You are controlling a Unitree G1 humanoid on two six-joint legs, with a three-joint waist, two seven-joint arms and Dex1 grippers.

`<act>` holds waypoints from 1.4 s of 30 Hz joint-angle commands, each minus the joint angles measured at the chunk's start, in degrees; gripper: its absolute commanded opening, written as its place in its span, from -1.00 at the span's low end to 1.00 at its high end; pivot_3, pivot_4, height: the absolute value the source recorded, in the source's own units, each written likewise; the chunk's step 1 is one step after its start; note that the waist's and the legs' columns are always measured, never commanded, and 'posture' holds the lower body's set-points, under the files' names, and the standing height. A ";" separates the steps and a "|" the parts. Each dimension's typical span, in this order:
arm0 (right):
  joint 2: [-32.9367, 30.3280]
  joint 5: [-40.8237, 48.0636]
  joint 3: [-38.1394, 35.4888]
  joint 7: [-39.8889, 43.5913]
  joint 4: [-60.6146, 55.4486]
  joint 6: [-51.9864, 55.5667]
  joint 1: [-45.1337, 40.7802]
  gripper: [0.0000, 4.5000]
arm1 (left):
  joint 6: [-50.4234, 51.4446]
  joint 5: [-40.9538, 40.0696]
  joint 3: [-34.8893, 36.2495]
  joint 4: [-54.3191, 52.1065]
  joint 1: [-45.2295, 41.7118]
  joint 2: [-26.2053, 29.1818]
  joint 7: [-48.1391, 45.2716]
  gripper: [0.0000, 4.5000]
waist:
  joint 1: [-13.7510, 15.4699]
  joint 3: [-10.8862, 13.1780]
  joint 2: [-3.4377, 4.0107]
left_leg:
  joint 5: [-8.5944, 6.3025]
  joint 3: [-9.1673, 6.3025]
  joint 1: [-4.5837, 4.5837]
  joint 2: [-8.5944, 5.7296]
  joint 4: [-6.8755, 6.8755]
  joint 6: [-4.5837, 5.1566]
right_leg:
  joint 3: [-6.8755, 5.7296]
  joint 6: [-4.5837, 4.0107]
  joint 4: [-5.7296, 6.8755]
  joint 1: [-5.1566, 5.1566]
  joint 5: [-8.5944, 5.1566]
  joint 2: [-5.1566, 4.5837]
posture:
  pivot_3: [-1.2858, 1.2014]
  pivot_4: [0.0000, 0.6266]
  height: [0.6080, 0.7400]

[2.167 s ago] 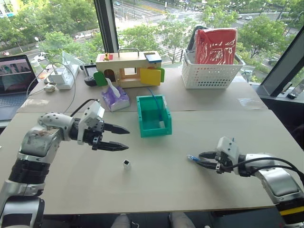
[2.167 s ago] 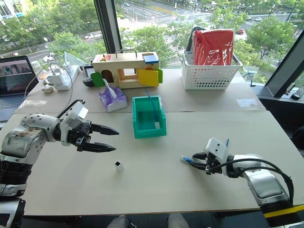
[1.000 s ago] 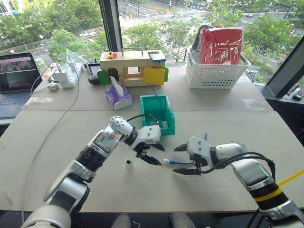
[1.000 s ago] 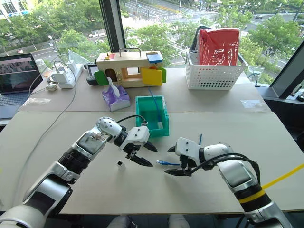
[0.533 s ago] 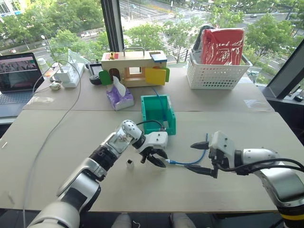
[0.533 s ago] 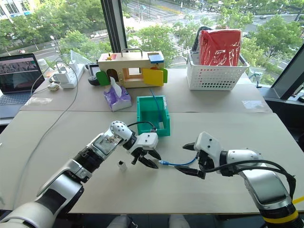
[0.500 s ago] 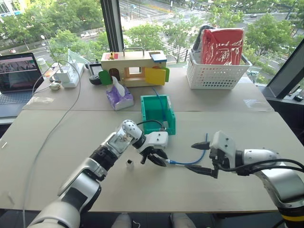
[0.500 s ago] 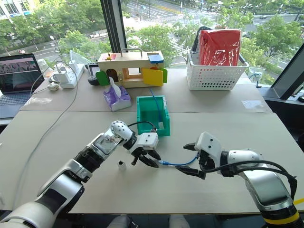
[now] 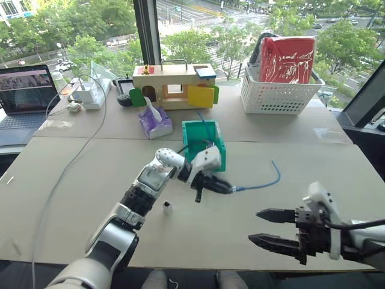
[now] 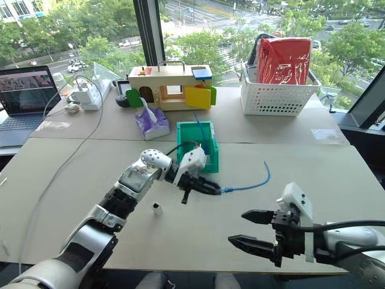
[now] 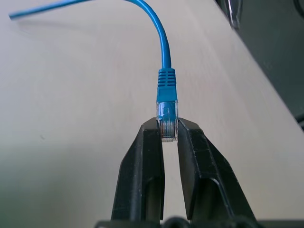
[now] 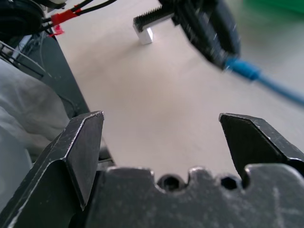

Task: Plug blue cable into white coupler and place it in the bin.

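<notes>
One end of the blue cable (image 9: 260, 183) is in hand: the left pincer (image 9: 227, 188) is clamped on the clear plastic plug (image 11: 166, 122), its two black fingers (image 11: 145, 156) pressing the plug's side faces near its tip, with the ribbed blue boot and the cord running out beyond them. From that grip the cord trails in a loose curve over the table (image 9: 72, 174) and lifts slightly at its free end. The white coupler (image 9: 167, 208) stands on the table near the left forearm, apart from both pincers and not yet held. The teal-green bin (image 9: 204, 145) sits just behind the left pincer; a thin blue strand rests inside it against the rear wall. The right pincer (image 9: 272, 227) hovers over the near edge of the table with its fingers spread wide and nothing between them. Judged from appearance, the cable is light and limp, so it will sag and swing and offers no stiffness for pushing; only the plug and boot are rigid enough to steer. The plug's latch tab is likely fragile and its smooth plastic may slip under a narrow grip. The present hold covers the plug's tip, which in my assessment needs to be free for insertion. The coupler looks very light and liable to skid or tip; a hold across its plain side walls, with the socket left open, appears soundest.
</notes>
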 commanded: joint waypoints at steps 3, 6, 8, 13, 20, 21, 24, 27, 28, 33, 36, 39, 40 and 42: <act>5.80 10.93 -4.74 -23.41 7.37 -0.76 -6.56 1.00 | -0.86 0.93 0.46 -10.01 -0.04 -2.61 8.76 -0.98 | -0.41 0.00 -0.01 | 0.00 0.03 0.22 0.00 0.00 0.00 | 0.07 0.32 -0.02 0.16 -0.19 0.01 | 0.03 -0.52 1.00; 8.56 20.53 -3.91 -35.70 11.43 -3.93 -11.19 1.00 | -2.09 3.05 -1.86 -13.89 1.35 -1.60 10.60 -0.98 | -0.70 -0.01 0.06 | 0.00 0.06 0.28 0.04 -0.01 0.00 | 0.13 0.28 0.01 0.16 -0.17 0.07 | 0.03 -0.52 1.00; 9.66 27.11 -2.05 -42.04 12.24 -6.75 -12.77 1.00 | -3.06 4.06 -2.64 -15.07 1.69 -0.86 11.70 -0.98 | -0.58 -0.01 0.08 | 0.00 0.06 0.30 0.03 -0.08 0.00 | 0.14 0.25 0.03 0.16 -0.19 0.08 | 0.03 -0.52 1.00; 11.20 39.80 4.00 -53.85 12.05 -14.66 -15.68 1.00 | -4.51 5.45 -2.64 -14.54 1.31 -0.34 14.92 -0.98 | -0.42 -0.01 0.08 | -0.02 0.06 0.21 0.02 -0.10 0.03 | 0.13 0.22 -0.04 0.13 -0.17 0.04 | 0.03 -0.52 1.00; 10.46 46.57 10.94 -64.36 12.15 -21.16 -16.01 1.00 | -5.37 5.31 -2.98 -14.18 1.71 -0.19 16.37 -0.98 | -0.34 -0.01 0.08 | -0.02 0.04 0.14 0.00 -0.10 0.04 | 0.12 0.23 -0.09 0.12 -0.18 0.03 | 0.03 -0.52 1.00; 10.61 46.57 11.20 -64.82 12.24 -21.82 -15.42 1.00 | -5.44 5.25 -3.12 -14.28 1.88 -0.07 16.29 -0.98 | -0.33 -0.01 0.08 | -0.03 0.04 0.13 0.00 -0.10 0.05 | 0.12 0.22 -0.11 0.12 -0.18 0.03 | 0.03 -0.52 1.00; 10.97 46.33 11.46 -65.48 12.68 -24.01 -14.24 1.00 | -5.38 4.92 -3.23 -14.37 1.84 0.05 16.19 -0.98 | -0.34 -0.01 0.09 | -0.04 0.04 0.11 0.00 -0.10 0.07 | 0.12 0.19 -0.11 0.10 -0.17 0.03 | 0.03 -0.52 1.00; 10.72 45.81 11.95 -64.92 12.92 -24.81 -13.40 1.00 | -5.49 4.95 -3.30 -14.03 1.58 -0.09 16.35 -0.98 | -0.47 -0.01 0.09 | -0.04 0.04 0.13 0.00 -0.10 0.07 | 0.12 0.20 -0.10 0.10 -0.17 0.04 | 0.03 -0.52 1.00; 10.77 45.74 12.08 -64.74 12.95 -25.13 -13.25 1.00 | -5.50 4.94 -3.31 -13.98 1.52 -0.14 16.36 -0.98 | -0.49 -0.01 0.09 | -0.04 0.04 0.13 0.00 -0.10 0.07 | 0.13 0.21 -0.10 0.10 -0.18 0.04 | 0.03 -0.52 1.00; 10.83 45.35 12.83 -63.52 13.70 -25.93 -12.21 0.42 | -5.22 4.42 -3.11 -13.98 1.39 -0.47 16.28 -0.98 | -0.44 -0.01 0.09 | -0.04 0.04 0.13 0.00 -0.10 0.07 | 0.13 0.21 -0.10 0.10 -0.19 0.05 | 0.03 -0.52 1.00; 11.13 44.97 13.85 -62.78 14.01 -25.87 -11.58 -0.09 | -5.25 4.42 -3.17 -13.96 1.38 -0.50 16.38 -0.98 | -0.45 -0.01 0.09 | -0.04 0.04 0.13 0.00 -0.10 0.07 | 0.13 0.21 -0.10 0.10 -0.19 0.05 | 0.03 -0.52 1.00; 11.12 44.56 14.18 -61.86 14.52 -25.95 -11.28 -0.54 | -4.94 4.25 -3.00 -14.07 1.42 -0.48 16.53 -0.98 | -0.47 0.00 0.09 | -0.04 0.04 0.14 0.00 -0.10 0.07 | 0.13 0.21 -0.10 0.10 -0.19 0.05 | 0.03 -0.52 1.00; 11.06 44.55 14.13 -61.61 14.80 -26.04 -11.38 -0.67 | -4.87 4.20 -2.93 -14.12 1.45 -0.44 16.54 -0.98 | -0.45 0.00 0.09 | -0.04 0.04 0.13 0.00 -0.10 0.07 | 0.13 0.21 -0.10 0.10 -0.19 0.05 | 0.03 -0.52 1.00; 10.88 44.52 14.10 -61.28 15.17 -26.15 -11.55 -0.99 | -4.63 4.06 -2.79 -14.23 1.50 -0.40 16.62 -0.98 | -0.42 0.00 0.09 | -0.04 0.04 0.13 0.00 -0.10 0.07 | 0.13 0.21 -0.11 0.10 -0.19 0.05 | 0.03 -0.52 1.00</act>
